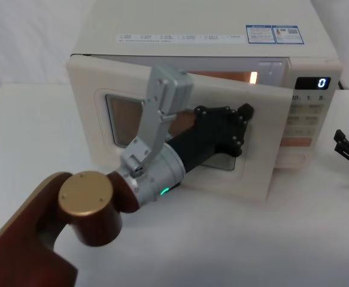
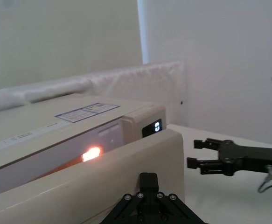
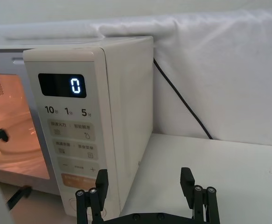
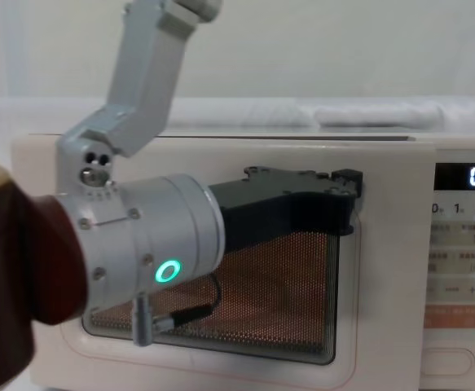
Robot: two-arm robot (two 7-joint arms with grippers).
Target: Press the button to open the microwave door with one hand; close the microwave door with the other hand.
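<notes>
Landmark: the microwave (image 1: 162, 36), cream, standing at the back of the table (image 1: 234, 239).
Door: the door (image 1: 102, 131) stands ajar, hinged at the microwave's left; its free right edge is swung out from the cavity, where the lamp (image 2: 92, 153) glows in the gap.
Button: the button (image 4: 447, 362) sits at the foot of the control panel at the microwave's right, under the orange key, with nothing on it.
Display: the display (image 3: 62, 86) reads "0".
Left gripper: the left gripper (image 1: 244, 113) is against the door's outer face over the window, near its free edge; whether its fingers are parted or together I cannot tell.
Right gripper: the right gripper (image 3: 145, 184) is off the microwave's right side, low over the table, fingers spread and holding nothing.
Step, as I judge it: opening is done; the left arm is placed to push the door home.
Risk 1: a push through the window rather than the frame could skid across the glass, so the door does not latch.
Risk 2: a hard shove could slide the whole microwave back on the cloth.
Risk 3: the right gripper, near the panel, could clip a key if it drifts in.
</notes>
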